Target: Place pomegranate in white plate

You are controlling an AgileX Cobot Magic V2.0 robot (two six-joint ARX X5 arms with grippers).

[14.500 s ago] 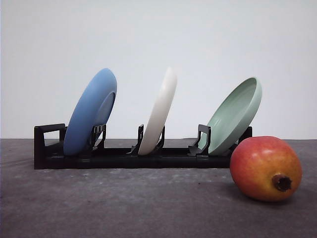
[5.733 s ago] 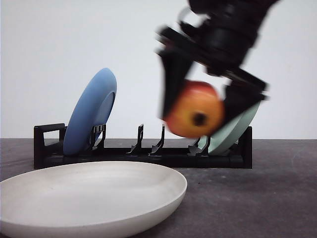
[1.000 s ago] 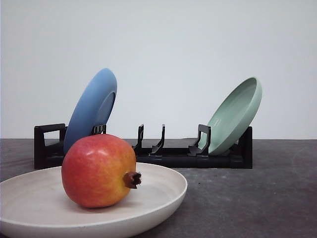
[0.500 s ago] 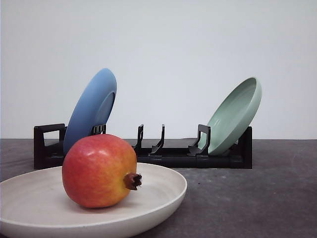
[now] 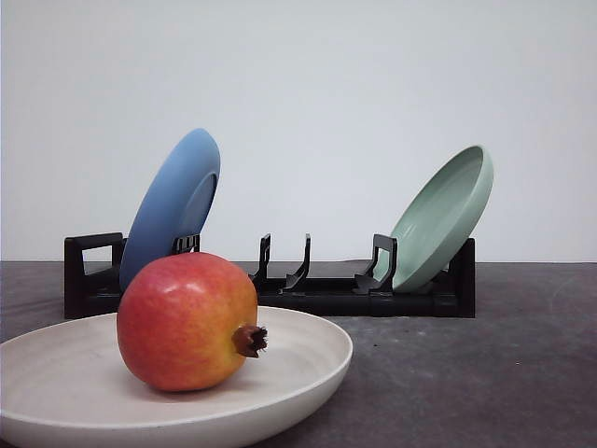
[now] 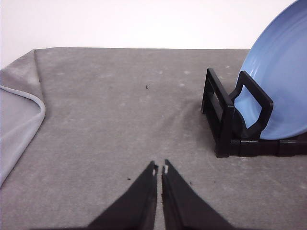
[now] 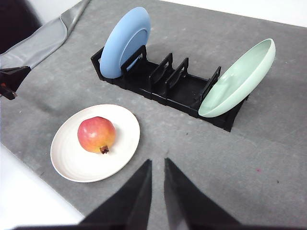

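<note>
The pomegranate (image 5: pixel 187 320) is red shading to orange, and its dark crown stub points to the right. It rests inside the white plate (image 5: pixel 312 359), which lies flat on the grey table at the front left. From above, the pomegranate (image 7: pixel 96 134) lies a little off the middle of the white plate (image 7: pixel 125 143). My right gripper (image 7: pixel 156 163) hangs high above the table, apart from the plate, shut and holding nothing. My left gripper (image 6: pixel 159 168) is shut over bare table beside the rack's end.
A black dish rack (image 5: pixel 317 297) stands behind the plate, its middle slots vacant. It holds a blue plate (image 5: pixel 173 210) at its left and a pale green plate (image 5: pixel 443 219) at its right. A grey cloth edge (image 6: pixel 19 120) lies at the table's side.
Earlier the white plate stood in the rack and a gripper carried the fruit. In the last second the pomegranate only rocked slightly in the plate.
</note>
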